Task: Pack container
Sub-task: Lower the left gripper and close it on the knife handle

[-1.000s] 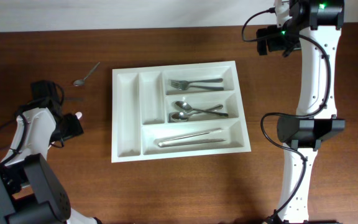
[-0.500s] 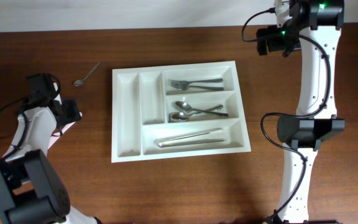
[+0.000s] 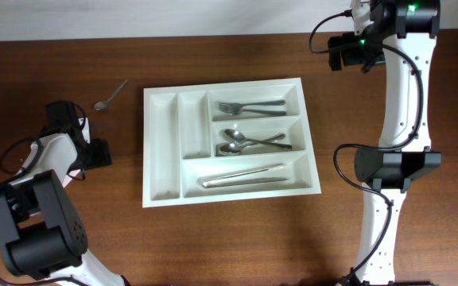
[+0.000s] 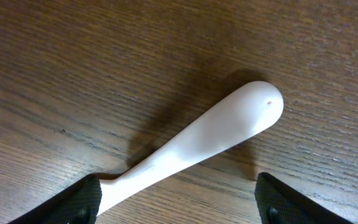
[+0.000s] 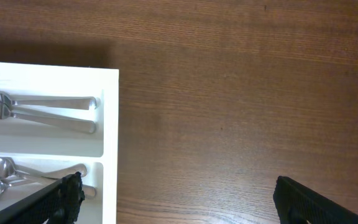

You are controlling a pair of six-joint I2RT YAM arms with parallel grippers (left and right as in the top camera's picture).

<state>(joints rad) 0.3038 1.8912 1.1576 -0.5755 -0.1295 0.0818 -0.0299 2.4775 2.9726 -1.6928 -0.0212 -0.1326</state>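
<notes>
The left fingers [image 4: 82, 200] stand wide, astride a white plastic utensil [image 4: 216, 134] lying flat on the worktop [image 4: 73, 62]. Closing too high could squeeze it out sideways. The tray [image 3: 161, 159] sits well apart; the right fingers [image 5: 309, 202] are wide and empty.

1. One white cutlery tray [image 3: 161, 151] with five compartments: two narrow ones on its left and three wider ones on its right.
2. Two forks [image 3: 249, 106], side by side in the far right compartment.
3. Two spoons [image 3: 249, 142] in the middle right compartment, as far as the overhead view shows, with their handles crossing.
4. Two long slim metal pieces [image 3: 243, 176] in the near right compartment, too small to tell their kind.
5. One small metal spoon [image 3: 110, 95] loose on the table [image 3: 82, 199], far left of the tray.
6. One white plastic utensil handle [image 4: 210, 137], lying on the table.
7. Two robot arms: the left arm [image 3: 50, 155] and the right arm [image 3: 400, 87].
</notes>
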